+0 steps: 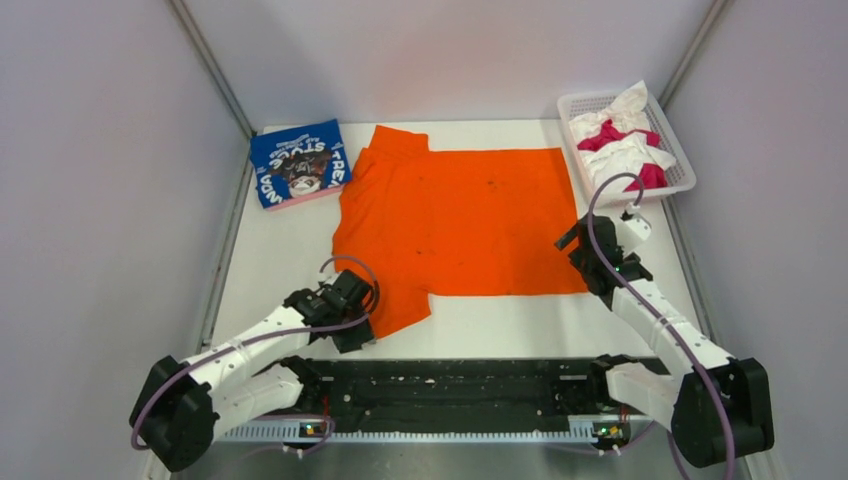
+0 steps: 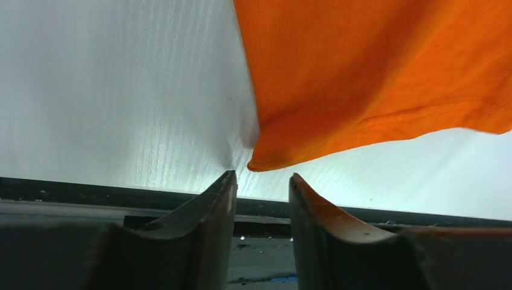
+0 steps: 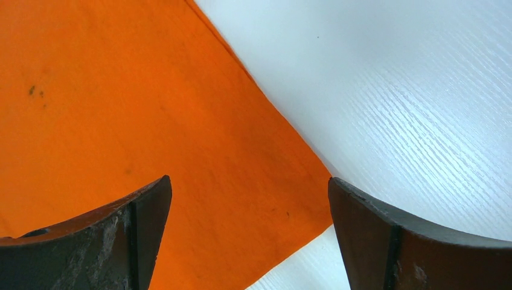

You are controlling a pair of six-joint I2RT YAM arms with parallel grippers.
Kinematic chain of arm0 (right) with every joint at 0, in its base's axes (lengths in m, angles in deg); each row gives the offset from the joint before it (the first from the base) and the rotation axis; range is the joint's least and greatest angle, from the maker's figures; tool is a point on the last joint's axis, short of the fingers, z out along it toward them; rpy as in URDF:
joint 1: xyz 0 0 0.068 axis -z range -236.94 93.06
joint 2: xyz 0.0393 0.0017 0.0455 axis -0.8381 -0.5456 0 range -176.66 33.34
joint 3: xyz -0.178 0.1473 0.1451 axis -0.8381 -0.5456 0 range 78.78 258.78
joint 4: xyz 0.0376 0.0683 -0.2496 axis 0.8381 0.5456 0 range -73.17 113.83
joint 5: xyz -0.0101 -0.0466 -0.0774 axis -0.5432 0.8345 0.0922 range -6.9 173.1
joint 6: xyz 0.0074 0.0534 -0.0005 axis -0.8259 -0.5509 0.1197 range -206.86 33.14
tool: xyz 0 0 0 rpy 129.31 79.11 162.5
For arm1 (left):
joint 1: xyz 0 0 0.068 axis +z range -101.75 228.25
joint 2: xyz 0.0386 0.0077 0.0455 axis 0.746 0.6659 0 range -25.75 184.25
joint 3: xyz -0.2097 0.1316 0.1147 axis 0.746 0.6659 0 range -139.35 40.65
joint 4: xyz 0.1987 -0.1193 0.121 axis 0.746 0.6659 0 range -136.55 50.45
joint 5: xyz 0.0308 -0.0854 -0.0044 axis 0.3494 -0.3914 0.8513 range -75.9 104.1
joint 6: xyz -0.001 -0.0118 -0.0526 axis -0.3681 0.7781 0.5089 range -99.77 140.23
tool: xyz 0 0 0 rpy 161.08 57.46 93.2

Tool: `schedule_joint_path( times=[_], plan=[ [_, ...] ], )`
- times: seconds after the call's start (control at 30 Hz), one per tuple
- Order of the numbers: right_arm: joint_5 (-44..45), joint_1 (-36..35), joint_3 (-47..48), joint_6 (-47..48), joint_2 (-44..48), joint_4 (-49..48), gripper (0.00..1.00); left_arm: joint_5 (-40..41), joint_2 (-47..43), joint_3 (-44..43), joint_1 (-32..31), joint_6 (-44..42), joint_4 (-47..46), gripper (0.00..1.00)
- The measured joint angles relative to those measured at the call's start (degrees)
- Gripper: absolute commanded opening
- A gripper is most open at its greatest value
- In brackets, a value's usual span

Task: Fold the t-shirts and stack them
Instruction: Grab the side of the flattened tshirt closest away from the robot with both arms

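Lying flat mid-desk (image 1: 520, 325), the orange shirt (image 1: 460, 215) is spread out, one sleeve at near left. Left tool (image 2: 262, 180) is partly open with nothing between its jaws, the sleeve corner just beyond its tips. Right tool (image 3: 249, 181) gapes wide, empty, over the shirt's near right corner. Folded blue shirt (image 1: 298, 163) sits far left; white and magenta shirts (image 1: 625, 140) lie in the basket (image 1: 660, 190) far right.

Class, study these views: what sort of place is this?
Likely a robot lab cell: plain walls box in a white table, with a left arm and right arm bolted at its near edge.
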Motion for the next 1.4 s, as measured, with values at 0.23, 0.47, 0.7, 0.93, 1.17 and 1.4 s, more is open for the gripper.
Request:
schedule_joint_path(
  times=[0.23, 0.47, 0.7, 0.93, 1.17, 1.4],
  plan=[
    [2.43, 0.0, -1.27, -2.32, 0.55, 0.68, 0.97, -1.62, 4.66, -0.07, -0.04, -0.79, -1.53, 0.31],
    [2.4, 0.0, -5.09, -5.38, 2.69, 1.57, 0.96, -1.31, 7.43, -1.22, -0.04, -0.92, -2.38, 0.29],
    [0.92, 0.0, -7.65, -6.75, 5.7, 2.89, 0.93, 0.74, 9.79, -2.4, -0.04, -2.84, -4.13, 0.0],
    [0.63, 0.0, -10.27, -8.35, 7.56, 3.06, 0.77, 1.81, 11.63, -3.89, -0.04, -8.17, -5.88, 0.0],
    [0.61, 0.0, -12.48, -9.99, 7.45, 0.92, 0.56, -0.57, 8.22, -2.56, -0.07, -9.86, -7.13, 0.0],
    [1.25, 0.0, -14.36, -11.52, 4.79, -1.33, 0.44, -3.17, 7.82, -0.96, -0.11, -10.01, -7.15, 0.0]
  ],
)
